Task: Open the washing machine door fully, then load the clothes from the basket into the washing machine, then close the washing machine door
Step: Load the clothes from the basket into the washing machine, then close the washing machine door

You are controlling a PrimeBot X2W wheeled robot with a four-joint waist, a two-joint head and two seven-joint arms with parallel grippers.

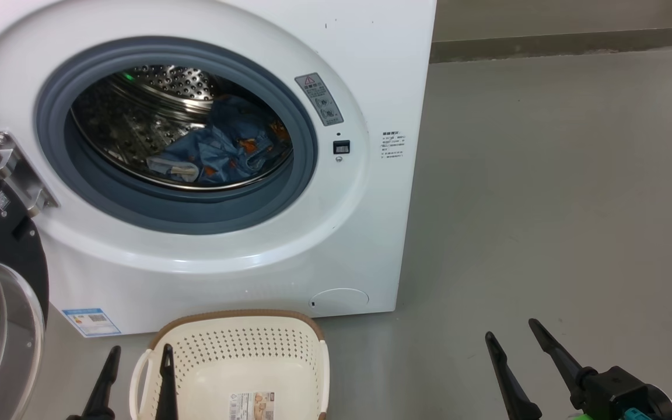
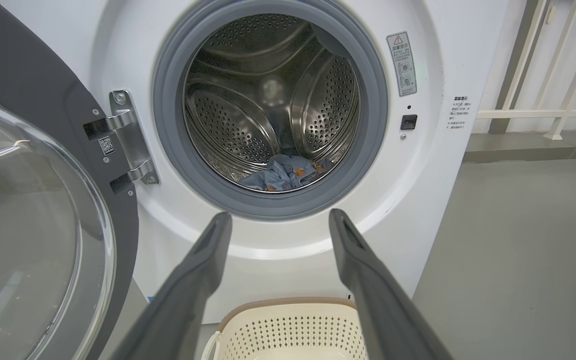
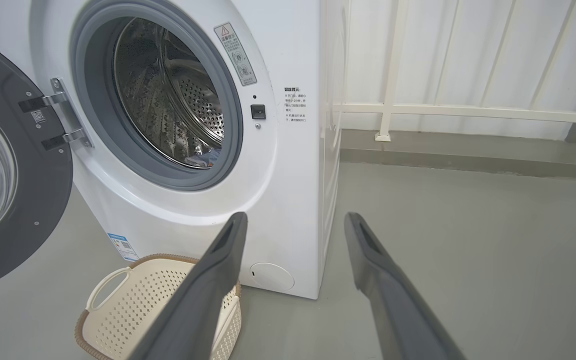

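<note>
The clothes (image 1: pixel 219 154) lie in the steel drum (image 1: pixel 137 116), a blue heap with orange-brown figures low at the back of the washing machine (image 1: pixel 371 70). The blue-grey gasket (image 1: pixel 56 116) rings the opening. The washing machine door (image 1: pixel 3 233) hangs swung wide on its metal hinge (image 1: pixel 18 169) at the machine's left, black rim and glass bowl facing out.

On the floor (image 1: pixel 546 175), just before the machine's lower front edge, sits the basket (image 1: pixel 237 344), with the paper label (image 1: pixel 251 405) showing on its bottom. The left gripper (image 1: pixel 141 353) hovers over the basket's left handle, jaws spread wide, gripping nothing. The right gripper (image 1: pixel 511 328) hangs over bare floor well to the right, jaws likewise parted and free.

The floor is smooth grey, running back to a dark skirting strip (image 1: pixel 546 44); a white railing (image 3: pixel 468 112) stands against the pale wall beside the machine.

In the head view the door is cut by the left edge and the basket's near half by the bottom edge. From the right wrist the gasket lip hides nearly all the fabric. The print on the warning sticker (image 1: pixel 319 99) is too small to read.
</note>
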